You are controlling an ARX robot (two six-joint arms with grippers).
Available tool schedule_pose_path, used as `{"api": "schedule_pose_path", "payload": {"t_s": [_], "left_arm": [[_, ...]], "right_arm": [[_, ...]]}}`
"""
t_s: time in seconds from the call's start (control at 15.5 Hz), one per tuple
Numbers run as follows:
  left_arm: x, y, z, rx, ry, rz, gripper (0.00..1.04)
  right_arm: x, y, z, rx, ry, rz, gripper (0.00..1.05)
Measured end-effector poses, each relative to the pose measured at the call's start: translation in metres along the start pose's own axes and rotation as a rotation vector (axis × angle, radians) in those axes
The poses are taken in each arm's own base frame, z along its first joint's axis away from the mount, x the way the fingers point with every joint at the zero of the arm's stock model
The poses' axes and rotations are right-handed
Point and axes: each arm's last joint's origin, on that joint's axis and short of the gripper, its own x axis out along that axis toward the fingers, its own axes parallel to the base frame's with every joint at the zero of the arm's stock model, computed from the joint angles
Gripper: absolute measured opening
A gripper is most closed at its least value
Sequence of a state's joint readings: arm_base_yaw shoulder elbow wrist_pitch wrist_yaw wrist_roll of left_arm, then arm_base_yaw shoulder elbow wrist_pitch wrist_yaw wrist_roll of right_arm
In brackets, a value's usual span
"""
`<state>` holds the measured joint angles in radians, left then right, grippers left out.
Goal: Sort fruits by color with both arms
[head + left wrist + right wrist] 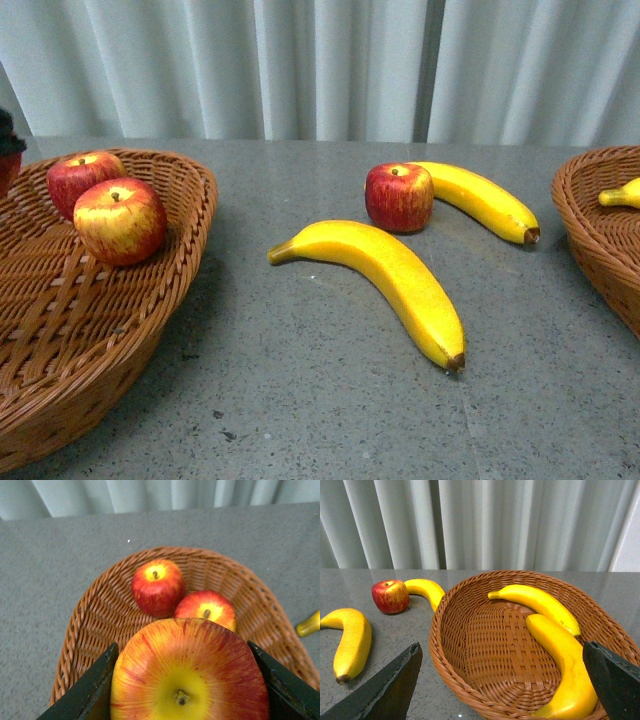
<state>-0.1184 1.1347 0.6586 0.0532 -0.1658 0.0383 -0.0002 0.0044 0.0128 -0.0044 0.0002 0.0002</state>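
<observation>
Front view: a lone apple (399, 197) stands upright on the grey counter (330, 400). The far banana (480, 200) curves out from behind this apple to its right, and the two touch or nearly touch. The near banana (385, 275) lies in front of the apple, just apart from it, with its dark tip toward the camera. Well left of the apple is the left basket (190, 220), which holds a back apple (83, 178) and a front apple (120, 220) that touch each other. Well right of the apple is the right basket (590, 240), and a banana end (622, 195) shows inside it. A dark shape (8, 140) cuts in at the frame edge past the left basket, but too little shows to say what it is.

Left wrist view: the left hand (189, 690) is clamped on a held apple (190, 665). Its black fingers (92, 692) press on both sides, and the stem faces the camera. This apple hangs over the left basket, nearer the camera than the two apples inside. The lone apple is out of frame.

Right wrist view: the right hand (501, 650) is spread wide, with nothing between its fingers (390, 690). It hovers over the right basket, where a pair of bananas (567, 665) lies side by side along one wall. The lone apple sits on the counter outside that basket, with the far banana between the apple and the rim. The near banana lies farther from the basket than the apple.
</observation>
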Motion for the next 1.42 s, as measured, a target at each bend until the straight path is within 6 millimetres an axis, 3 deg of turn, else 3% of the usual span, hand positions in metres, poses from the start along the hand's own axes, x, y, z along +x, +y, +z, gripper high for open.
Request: {"api": "schedule_pose_path", "payload": {"t_s": [0.77,0.84,0.97,1.03,1.09,1.22,1.42], "left_arm": [[0.009,0.024,-0.034,-0.045,0.070,0.093,0.66],[0.011,0.024,-0.038,-0.044,0.083,0.087,0.72],[0.011,0.024,-0.038,-0.045,0.080,0.077,0.94],[0.011,0.022,-0.039,-0.042,0.085,0.065,0.99],[0.009,0.019,-0.037,-0.036,0.088,0.050,0.98],[-0.003,0.004,-0.013,-0.016,0.007,-0.021,0.98],[-0.020,-0.033,0.046,0.029,-0.217,-0.202,0.98]], "right_arm": [[0.000,0.000,0.000,0.000,0.000,0.000,0.98],[0.000,0.000,0.000,0.000,0.000,0.000,0.98],[0.000,0.000,0.000,0.000,0.000,0.000,0.98],[0.000,0.000,0.000,0.000,0.000,0.000,0.98],[0.000,0.000,0.000,0.000,0.000,0.000,0.98],[0.000,0.000,0.000,0.000,0.000,0.000,0.98],[0.000,0.000,0.000,0.000,0.000,0.000,0.98]]}}
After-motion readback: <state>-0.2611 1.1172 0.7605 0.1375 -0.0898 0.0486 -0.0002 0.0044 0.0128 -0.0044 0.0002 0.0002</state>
